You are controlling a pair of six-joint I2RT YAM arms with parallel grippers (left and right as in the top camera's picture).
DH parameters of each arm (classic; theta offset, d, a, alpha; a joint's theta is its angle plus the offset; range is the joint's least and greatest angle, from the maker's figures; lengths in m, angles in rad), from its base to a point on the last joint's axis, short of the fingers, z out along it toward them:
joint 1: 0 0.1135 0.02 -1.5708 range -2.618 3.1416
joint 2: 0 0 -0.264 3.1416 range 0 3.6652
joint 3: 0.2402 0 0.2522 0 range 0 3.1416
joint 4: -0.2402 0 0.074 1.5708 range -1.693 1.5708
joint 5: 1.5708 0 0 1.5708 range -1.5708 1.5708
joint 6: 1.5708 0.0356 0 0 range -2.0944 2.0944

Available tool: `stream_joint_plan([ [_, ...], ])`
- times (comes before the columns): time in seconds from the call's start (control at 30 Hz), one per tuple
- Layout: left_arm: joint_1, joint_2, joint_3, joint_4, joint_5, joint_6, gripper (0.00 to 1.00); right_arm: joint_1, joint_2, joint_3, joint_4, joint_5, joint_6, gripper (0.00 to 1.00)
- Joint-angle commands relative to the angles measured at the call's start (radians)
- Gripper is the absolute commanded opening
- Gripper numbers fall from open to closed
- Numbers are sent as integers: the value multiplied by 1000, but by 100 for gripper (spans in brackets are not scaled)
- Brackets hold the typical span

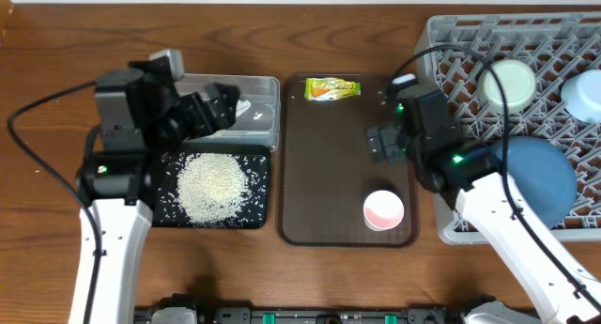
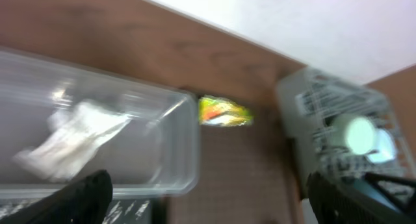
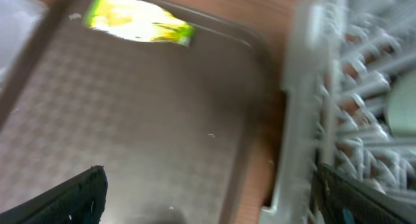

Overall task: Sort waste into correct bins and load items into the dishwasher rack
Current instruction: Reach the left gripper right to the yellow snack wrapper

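My left gripper hangs open and empty over the clear tub, where a crumpled white tissue lies. A pile of white rice fills the black tray in front of the tub. The yellow-green wrapper rests at the far end of the brown serving tray. A pink cup stands at that tray's near right corner. Open and empty, my right gripper hovers over the tray's right side beside the grey rack. In the rack sit a blue plate, a mint-white bowl and a light-blue bowl.
The brown tray lies between the two bins on the left and the rack on the right, with narrow strips of wooden table between them. Arm cables loop over the table's left side and over the rack.
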Motion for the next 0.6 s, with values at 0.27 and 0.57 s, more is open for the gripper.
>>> stream_joint_plan([
  [0.27,-217,220,142,83,-83,-89,98,-114,3,10,-35,22,110,99],
  [0.57,-401,453,295,85,-291,-18,98,-124,3,10,-50,25,150,99],
])
